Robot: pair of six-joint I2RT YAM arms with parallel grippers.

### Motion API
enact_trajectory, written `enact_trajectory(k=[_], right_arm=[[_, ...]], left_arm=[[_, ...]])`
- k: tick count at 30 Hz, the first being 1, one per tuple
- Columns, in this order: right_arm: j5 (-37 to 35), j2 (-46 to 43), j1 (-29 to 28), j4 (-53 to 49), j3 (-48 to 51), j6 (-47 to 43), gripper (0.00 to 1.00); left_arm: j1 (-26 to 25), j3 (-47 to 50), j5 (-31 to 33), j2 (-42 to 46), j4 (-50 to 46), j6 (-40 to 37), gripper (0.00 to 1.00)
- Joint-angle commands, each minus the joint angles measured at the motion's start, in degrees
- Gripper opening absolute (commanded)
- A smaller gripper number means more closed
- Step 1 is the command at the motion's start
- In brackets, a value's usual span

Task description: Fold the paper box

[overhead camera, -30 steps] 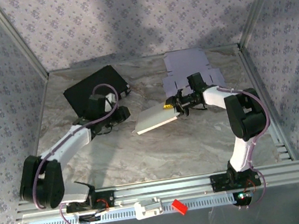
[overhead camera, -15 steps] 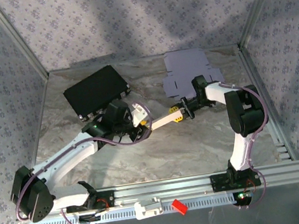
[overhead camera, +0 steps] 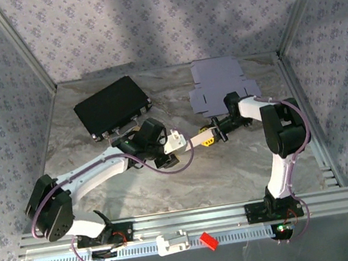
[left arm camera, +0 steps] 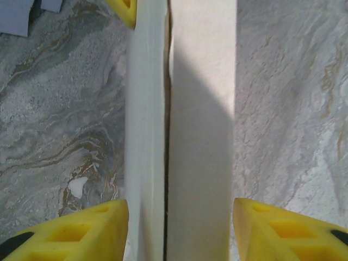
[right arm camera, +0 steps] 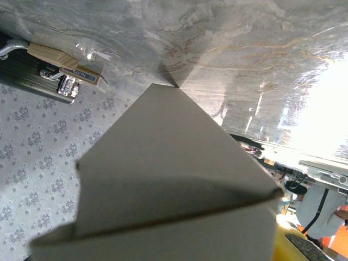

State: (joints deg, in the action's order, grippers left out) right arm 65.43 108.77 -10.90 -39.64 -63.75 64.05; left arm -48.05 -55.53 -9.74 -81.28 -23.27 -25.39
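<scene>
**Desk:** What does the room look like from your end?

**Me:** I've got patterned walls [overhead camera: 146, 24] on three sides and a metal frame [overhead camera: 193, 220] along the near edge. Inside that is a grey marbled counter [overhead camera: 232, 174]. Light glares hard off it in my right wrist view.

**Desk:** What's lying on it?

**Me:** A black case [overhead camera: 111, 105] is at the back left and a flat purple sheet [overhead camera: 218, 84] at the back right, well apart.

**Desk:** And the box?

**Me:** The box [overhead camera: 196, 138] is white and sits between my two arms, near the middle of the counter. I can't tell if it touches the counter.

**Desk:** Grippers?

**Me:** My right gripper [overhead camera: 209, 138] is pinching the box's right end. My left gripper [overhead camera: 182, 141] is spread, with a yellow finger [left arm camera: 87, 231] on each side of the other end, right at its edges. I can't make out whether they press.

**Desk:** Anything hidden?

**Me:** My right arm covers the sheet's near edge. In the right wrist view the box blocks about a third of the picture and is cut off at the bottom. In the left wrist view it runs out at both top and bottom.
</scene>
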Motion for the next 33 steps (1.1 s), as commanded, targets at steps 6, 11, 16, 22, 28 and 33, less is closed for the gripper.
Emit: enact_trajectory(k=[6, 11, 16, 22, 28, 33], right_arm=[[-3.2, 0.8, 0.3, -3.4, 2.9, 0.5, 0.29], [-3.8, 1.3, 0.7, -2.6, 3.7, 1.6, 0.30], [-4.4, 1.9, 0.8, -2.2, 3.9, 2.3, 0.34], [-6.6, 1.3, 2.0, -2.7, 5.0, 2.5, 0.46], [-9.4, -2.0, 4.2, -2.7, 4.4, 2.6, 0.62], [-16.4, -8.3, 7.3, -5.9, 1.3, 1.2, 0.67]], left_arm=[[-1.3, -2.6, 4.0, -3.0, 1.1, -2.0, 0.49], [-1.4, -3.1, 3.5, -4.1, 0.5, -1.6, 0.41], [-1.4, -3.5, 3.0, -4.6, 0.0, -1.0, 0.35], [-1.2, -7.1, -1.2, -6.9, -5.1, -1.5, 0.28], [-0.2, -9.9, -4.8, -9.2, -9.3, -1.0, 0.25], [0.2, -12.0, -5.2, -10.6, -11.6, -0.5, 0.25]])
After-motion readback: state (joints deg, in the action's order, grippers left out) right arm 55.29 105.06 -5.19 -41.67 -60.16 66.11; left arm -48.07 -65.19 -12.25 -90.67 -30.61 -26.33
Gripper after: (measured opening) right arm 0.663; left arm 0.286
